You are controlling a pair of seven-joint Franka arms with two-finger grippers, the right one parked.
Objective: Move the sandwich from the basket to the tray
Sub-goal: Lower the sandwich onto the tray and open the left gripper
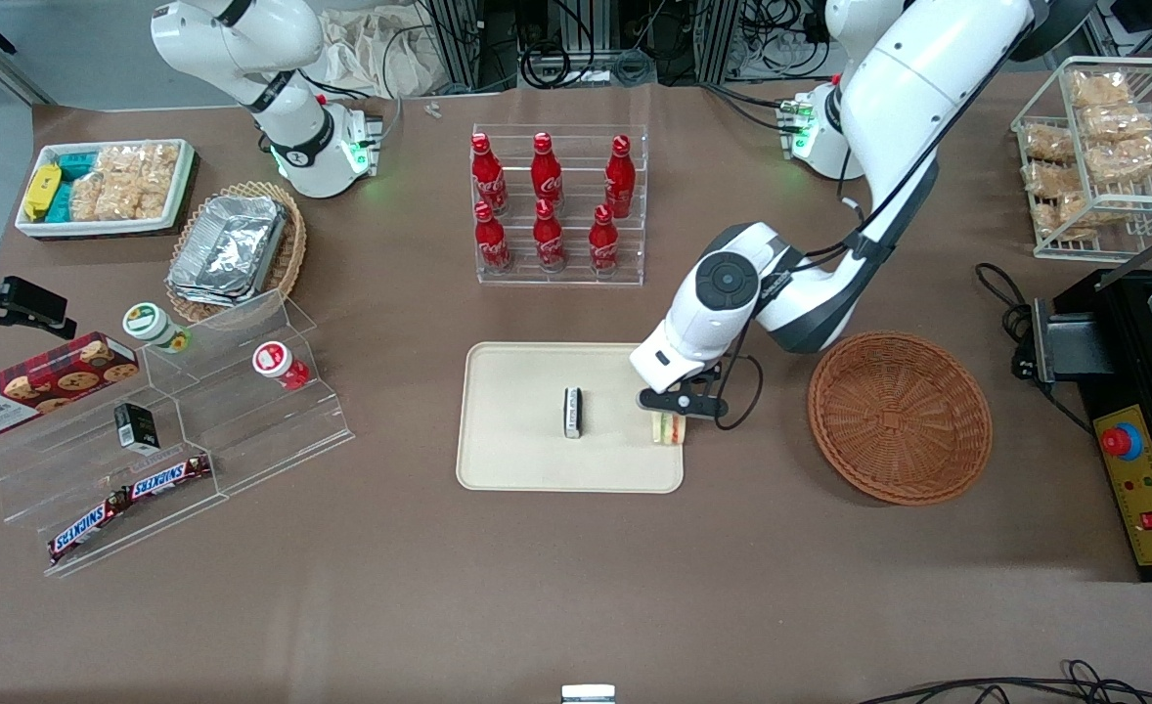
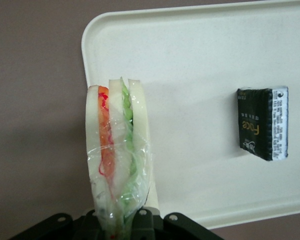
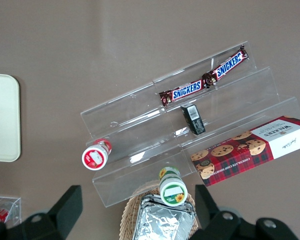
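Holding the sandwich (image 2: 117, 150) on edge, the jaws of the gripper (image 1: 675, 409) are clamping its upper end over the tray (image 1: 517, 460) edge nearest the basket (image 1: 899, 418), which is sitting empty. Judged well advanced: lowering and release are remaining. A small black packet (image 1: 572, 412) is lying mid-tray.

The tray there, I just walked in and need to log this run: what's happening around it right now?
The working left arm's tool is shut on the sandwich and holds it over the edge of the cream tray, at the end nearest the brown wicker basket. The basket has nothing in it, so the sandwich has been taken out but not yet released. A small black packet already lies near the tray's middle.
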